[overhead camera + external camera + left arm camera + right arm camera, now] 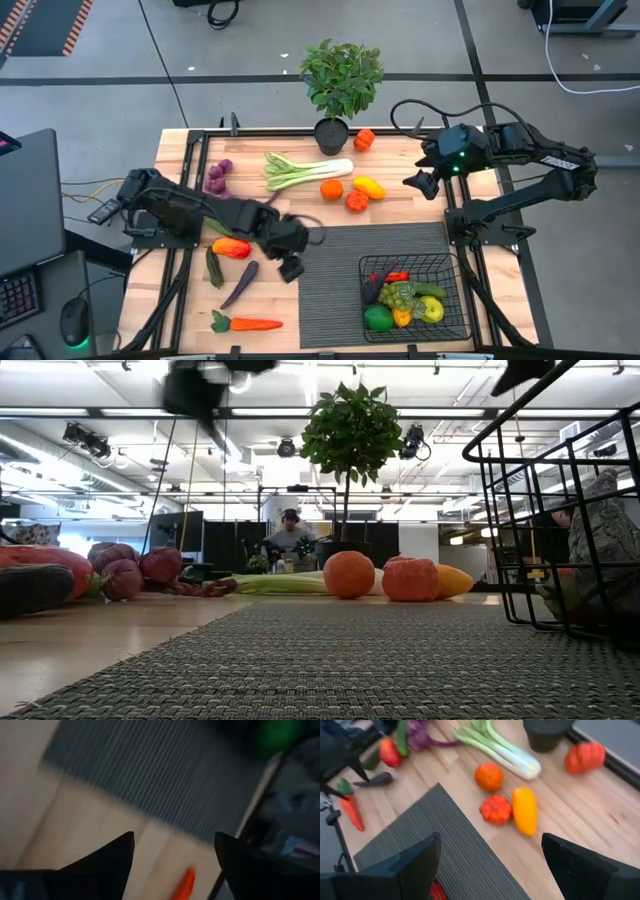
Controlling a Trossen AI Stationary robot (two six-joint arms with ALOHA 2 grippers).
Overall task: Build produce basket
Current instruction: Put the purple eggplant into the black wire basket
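- Left gripper [292, 262]: fingers spread with nothing between them, hovering at the mat's [340, 290] 9 o'clock edge. Its wrist view shows bare wood, mat and an orange tip below, so it looks poised to fetch the next piece rather than carrying one.
- Nearest loose produce lies on the 9 o'clock side of that gripper: eggplant [240, 283], cucumber [214, 267], red pepper [231, 247], and the carrot [247, 323] toward 7 o'clock. The cucumber touches the red pepper; the others sit apart, so each seems easy to approach from above.
- Right gripper [422, 184]: fingers parted and empty, waiting near the table's 2 o'clock corner, to the right of the orange [488, 776], yellow pepper [525, 810] and a small red piece [496, 809].
- Basket [452, 318] stands at the mat's 5 o'clock corner, already holding several green, yellow and red pieces.
- Leek [305, 169] and red onions lie toward 12 and 10 o'clock.
- The potted plant [341, 78] at 12 o'clock could crowd a reach for the piece beside its pot.
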